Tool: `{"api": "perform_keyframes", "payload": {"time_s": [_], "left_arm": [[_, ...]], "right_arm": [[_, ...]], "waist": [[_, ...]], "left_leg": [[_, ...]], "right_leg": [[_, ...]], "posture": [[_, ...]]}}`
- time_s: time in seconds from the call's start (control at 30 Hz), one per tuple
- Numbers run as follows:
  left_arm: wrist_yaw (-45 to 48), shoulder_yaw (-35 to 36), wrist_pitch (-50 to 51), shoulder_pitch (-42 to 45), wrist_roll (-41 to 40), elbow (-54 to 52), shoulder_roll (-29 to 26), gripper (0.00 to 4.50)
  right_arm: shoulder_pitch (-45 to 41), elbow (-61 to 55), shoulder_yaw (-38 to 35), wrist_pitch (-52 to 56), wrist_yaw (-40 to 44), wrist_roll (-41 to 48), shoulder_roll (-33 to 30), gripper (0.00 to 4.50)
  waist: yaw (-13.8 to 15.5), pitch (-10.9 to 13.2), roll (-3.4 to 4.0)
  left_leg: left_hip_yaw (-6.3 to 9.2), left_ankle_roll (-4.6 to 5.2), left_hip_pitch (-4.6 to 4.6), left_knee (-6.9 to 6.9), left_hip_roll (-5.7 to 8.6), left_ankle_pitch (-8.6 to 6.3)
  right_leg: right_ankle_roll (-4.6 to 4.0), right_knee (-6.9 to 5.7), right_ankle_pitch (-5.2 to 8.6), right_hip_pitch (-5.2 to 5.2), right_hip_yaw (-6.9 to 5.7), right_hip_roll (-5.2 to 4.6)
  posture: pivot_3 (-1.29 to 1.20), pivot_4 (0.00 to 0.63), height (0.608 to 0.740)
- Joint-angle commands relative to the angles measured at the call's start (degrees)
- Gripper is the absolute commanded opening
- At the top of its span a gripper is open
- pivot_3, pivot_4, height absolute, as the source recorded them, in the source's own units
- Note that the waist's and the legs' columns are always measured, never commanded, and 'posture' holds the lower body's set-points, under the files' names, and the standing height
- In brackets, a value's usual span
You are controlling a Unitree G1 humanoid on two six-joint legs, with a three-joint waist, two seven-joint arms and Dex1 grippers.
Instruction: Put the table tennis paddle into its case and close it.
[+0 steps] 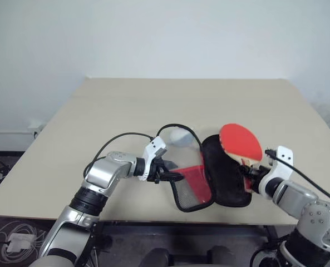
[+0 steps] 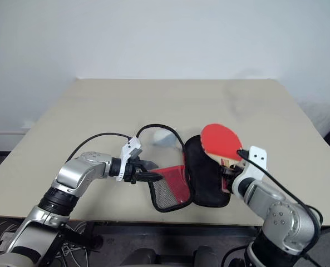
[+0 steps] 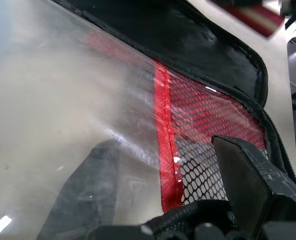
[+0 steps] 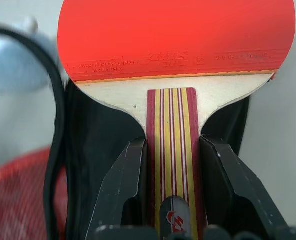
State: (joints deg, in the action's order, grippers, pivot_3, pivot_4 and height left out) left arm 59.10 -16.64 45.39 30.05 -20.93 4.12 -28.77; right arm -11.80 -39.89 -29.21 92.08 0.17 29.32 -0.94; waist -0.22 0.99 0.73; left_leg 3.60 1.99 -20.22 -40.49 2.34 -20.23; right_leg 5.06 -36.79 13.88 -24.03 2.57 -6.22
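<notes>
The case (image 1: 220,178) lay opened out near the front edge of the table (image 1: 126,105), its black lining turned up on the robot's right half and the red flap with the mesh pocket (image 1: 190,192) folded out toward the left.

The left gripper (image 1: 173,176) was at that flap's edge. In the left wrist view its fingers (image 3: 252,175) stood wide apart, one on the mesh side of the flap and the other seen blurred through a clear plastic layer, so the flap's edge sat between them. I could not tell whether they actually pressed on it.

The right gripper (image 4: 170,165) held the paddle (image 1: 241,142) by its handle (image 4: 171,150), one black finger pressed against each side of the striped wood. The red blade pointed away from the robot and hung over the far end of the black lining, partly past the case's rim. From where I stood I could not tell whether the blade touched the lining or was a little above it.

A small pale lump (image 1: 180,137), soft-looking, lay within the outline of the case's opened flap, with the flap's black rim (image 1: 176,127) looping around it.
</notes>
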Motion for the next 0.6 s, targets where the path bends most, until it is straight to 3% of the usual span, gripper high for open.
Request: {"api": "perform_keyframes", "payload": {"time_s": [0.03, 0.6], "left_arm": [[0.64, 0.72, -1.03, 2.13, 0.27, -0.09, -0.24, 3.11], [0.49, 1.04, -0.17, 1.80, 0.02, -1.38, -0.80, 3.11]], "right_arm": [[0.11, -3.84, 2.07, 0.42, -0.45, 1.20, 0.36, 1.14], [3.32, 4.74, 9.53, -4.15, 0.76, -5.20, -1.30, 1.14]], "waist": [[0.01, -0.01, 0.00], [-0.91, -0.04, -0.05]], "left_leg": [[0.02, 0.00, 0.00, 0.00, 0.00, 0.00], [0.16, -0.01, 0.20, 0.00, -0.01, 0.00]], "right_leg": [[0.00, 0.00, 0.00, 0.00, -0.01, 0.00], [0.00, 0.00, 0.00, 0.22, -0.13, 0.00]], "posture": [[0.00, 0.000, 0.716], [0.00, 0.000, 0.716]]}}
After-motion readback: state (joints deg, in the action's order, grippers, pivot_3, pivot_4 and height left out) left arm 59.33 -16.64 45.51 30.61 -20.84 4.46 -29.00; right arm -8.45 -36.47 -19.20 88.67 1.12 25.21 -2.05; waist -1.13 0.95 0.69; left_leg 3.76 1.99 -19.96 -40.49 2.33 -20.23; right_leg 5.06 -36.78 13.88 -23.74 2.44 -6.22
